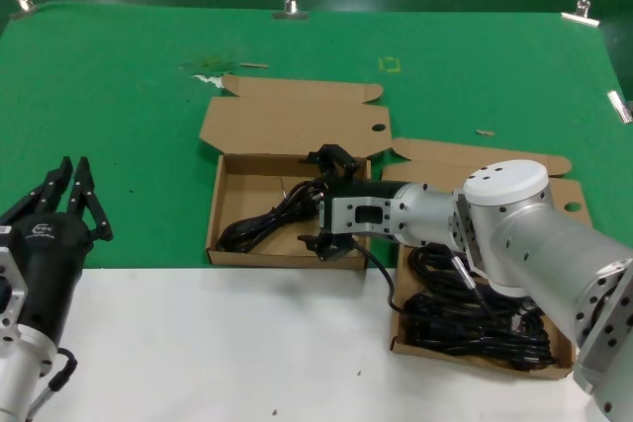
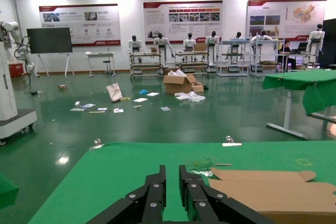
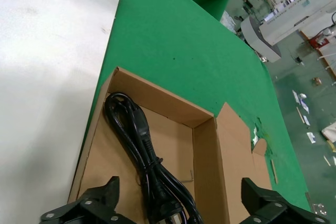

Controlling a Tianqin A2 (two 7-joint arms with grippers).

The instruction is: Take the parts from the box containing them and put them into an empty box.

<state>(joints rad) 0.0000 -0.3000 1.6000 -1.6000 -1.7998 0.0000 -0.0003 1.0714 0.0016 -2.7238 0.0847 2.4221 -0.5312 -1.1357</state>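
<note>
The right tool (image 1: 329,203) hangs wide over the nearly bare brown cardboard box (image 1: 237,249), above one coiled black power cord (image 1: 267,219) — released, I judge; next, fetch another from the crowded brown cardboard box (image 1: 475,361). The left tool (image 1: 71,197), narrow, idles well aside.

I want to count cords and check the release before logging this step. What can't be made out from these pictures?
- Full box: head view, the right arm covers much of it, so its cords can't be counted.
- Plug end of the cord in the left box: right wrist view, cut off by the picture's edge between the right gripper fingers; contact unclear.
- Left gripper: left wrist view shows only its fingertips.
</note>
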